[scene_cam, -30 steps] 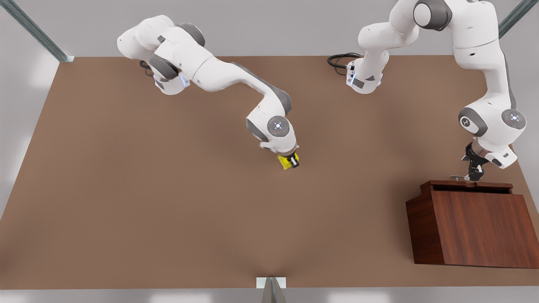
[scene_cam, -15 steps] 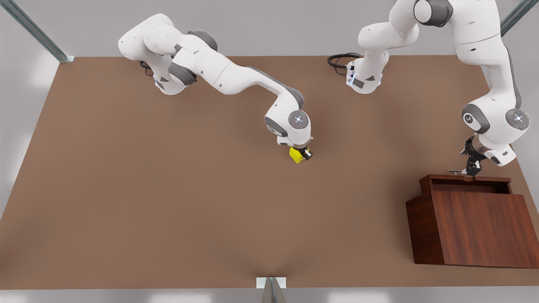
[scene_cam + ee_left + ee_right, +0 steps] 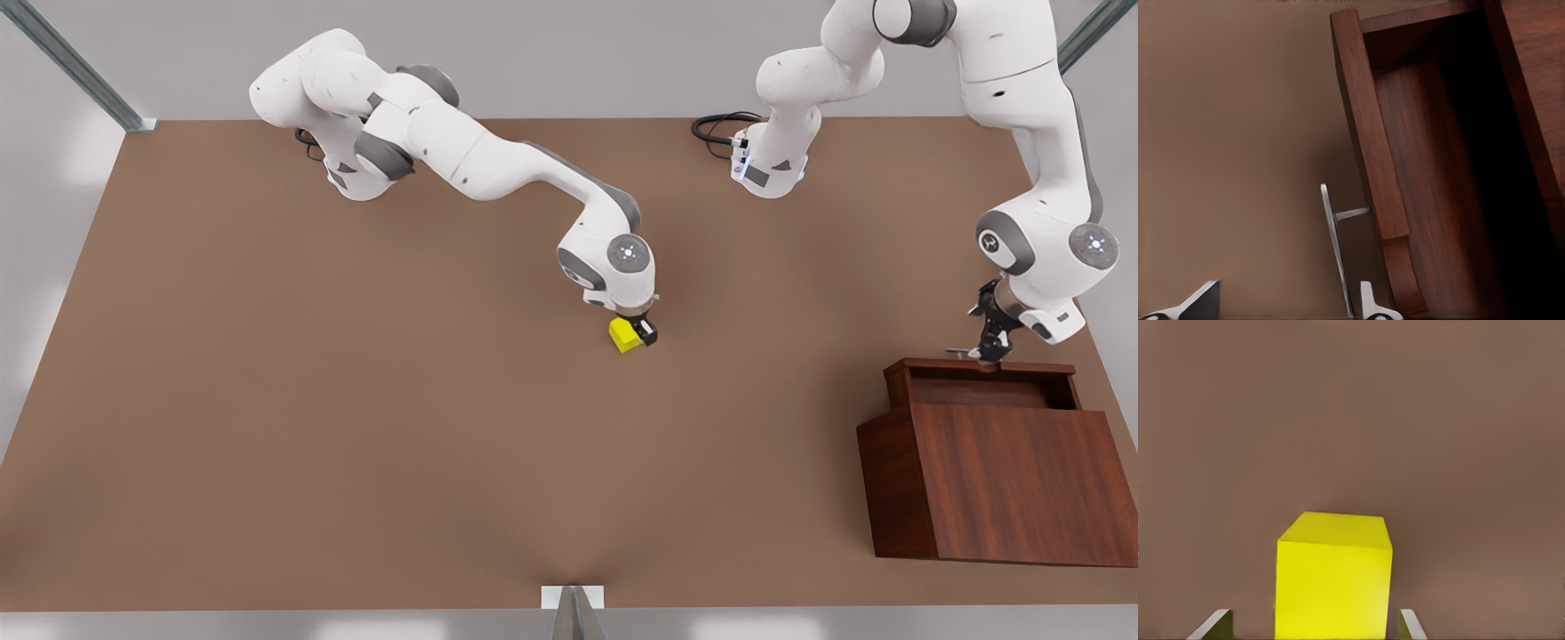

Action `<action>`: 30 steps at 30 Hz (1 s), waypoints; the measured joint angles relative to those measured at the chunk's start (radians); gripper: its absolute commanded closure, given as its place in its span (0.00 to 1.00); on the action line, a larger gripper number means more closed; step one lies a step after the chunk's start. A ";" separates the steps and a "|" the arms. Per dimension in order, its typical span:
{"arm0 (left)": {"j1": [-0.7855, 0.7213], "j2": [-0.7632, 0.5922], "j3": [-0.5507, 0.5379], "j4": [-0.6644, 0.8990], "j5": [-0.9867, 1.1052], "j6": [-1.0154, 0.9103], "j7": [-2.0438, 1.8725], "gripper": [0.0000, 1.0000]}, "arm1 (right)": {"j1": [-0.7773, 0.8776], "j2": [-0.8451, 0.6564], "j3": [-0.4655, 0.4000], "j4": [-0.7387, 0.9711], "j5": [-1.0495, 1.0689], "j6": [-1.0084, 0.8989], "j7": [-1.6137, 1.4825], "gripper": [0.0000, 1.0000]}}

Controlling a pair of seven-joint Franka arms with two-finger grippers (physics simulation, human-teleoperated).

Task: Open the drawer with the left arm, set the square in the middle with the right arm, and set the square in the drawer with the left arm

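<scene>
The yellow square (image 3: 623, 336) rests on the brown tabletop (image 3: 400, 400) near the middle. My right gripper (image 3: 638, 333) stands over it, open; in the right wrist view the square (image 3: 1333, 587) lies between the fingertips (image 3: 1217, 625) with a gap on one side. On the front view's right, the drawer (image 3: 978, 366) is slid partly out of the reddish-brown box (image 3: 1005, 480). My left gripper (image 3: 987, 348) is at its silver handle (image 3: 960, 352), open. The handle (image 3: 1333, 240) runs between the fingers, close to one fingertip (image 3: 1370, 305).
The box takes up the front view's right near corner. Both arm bases stand along the far table edge, with a black cable (image 3: 716, 129) beside one. A metal bracket (image 3: 573, 597) sits at the near edge.
The right arm carried the square toward the front view's right, then lowered it onto the table. The left gripper drew back and the drawer slid farther out of the box.
</scene>
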 measured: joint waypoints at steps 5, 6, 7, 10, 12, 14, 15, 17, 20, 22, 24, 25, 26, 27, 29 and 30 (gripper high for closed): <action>-0.003 -0.017 0.015 -0.014 0.016 -0.004 0.000 0.00 | -0.239 -0.246 0.000 -0.013 -0.006 -0.309 -0.574 0.00; 0.002 -0.019 0.019 -0.018 0.021 -0.006 -0.001 0.00 | -0.342 -0.359 0.000 -0.109 -0.005 -0.347 -0.779 0.00; 0.001 -0.026 0.020 -0.026 0.024 -0.006 0.000 0.00 | -0.441 -0.466 0.001 -0.225 -0.004 -0.350 -0.986 0.00; 0.000 -0.035 0.020 -0.038 0.026 -0.014 0.000 0.00 | -0.701 -0.701 0.004 -0.502 0.005 -0.330 -1.435 0.00; 0.001 -0.044 0.020 -0.043 0.027 -0.027 0.000 0.00 | -0.807 -0.832 0.003 -0.669 0.041 -0.272 -1.649 0.00; 0.000 -0.045 0.020 -0.043 0.028 -0.034 0.000 0.00 | -0.896 -0.895 0.003 -0.701 0.073 -0.287 -1.776 0.00; 0.000 -0.045 0.020 -0.043 0.028 -0.037 0.000 0.00 | -0.944 -0.931 0.008 -0.696 0.091 -0.325 -1.865 0.00; 0.000 -0.048 0.020 -0.043 0.028 -0.043 0.000 0.00 | -1.011 -1.004 -0.022 -0.687 0.114 -0.427 -1.974 0.00; 0.001 -0.053 0.020 -0.044 0.029 -0.069 0.000 0.00 | -0.949 -1.020 -0.206 -0.673 0.102 -0.475 -2.015 0.00; 0.001 -0.061 0.020 -0.043 0.029 -0.089 0.000 0.00 | -1.015 -1.003 -0.206 -0.658 0.074 -0.468 -2.017 0.00; 0.000 -0.065 0.020 -0.043 0.030 -0.119 -0.002 0.00 | -1.042 -0.999 -0.206 -0.659 0.073 -0.466 -2.017 0.00; 0.000 -0.077 0.020 -0.043 0.030 -0.145 -0.009 0.00 | -1.034 -0.994 -0.206 -0.658 0.073 -0.464 -2.015 0.00; 0.000 -0.094 0.018 -0.041 0.030 -0.181 -0.014 0.00 | -1.010 -0.992 -0.205 -0.658 0.073 -0.463 -2.011 0.00; -0.004 -0.121 0.016 -0.032 0.029 -0.246 -0.031 0.00 | -0.967 -0.991 -0.206 -0.658 0.073 -0.464 -2.009 0.00; 0.015 -0.146 -0.035 0.039 0.024 -0.379 -0.086 0.00 | -0.840 -0.991 -0.205 -0.651 0.073 -0.463 -2.008 0.00; 0.035 -0.148 -0.090 0.099 0.020 -0.450 -0.150 0.00 | -0.777 -0.991 -0.205 -0.650 0.073 -0.464 -2.005 0.00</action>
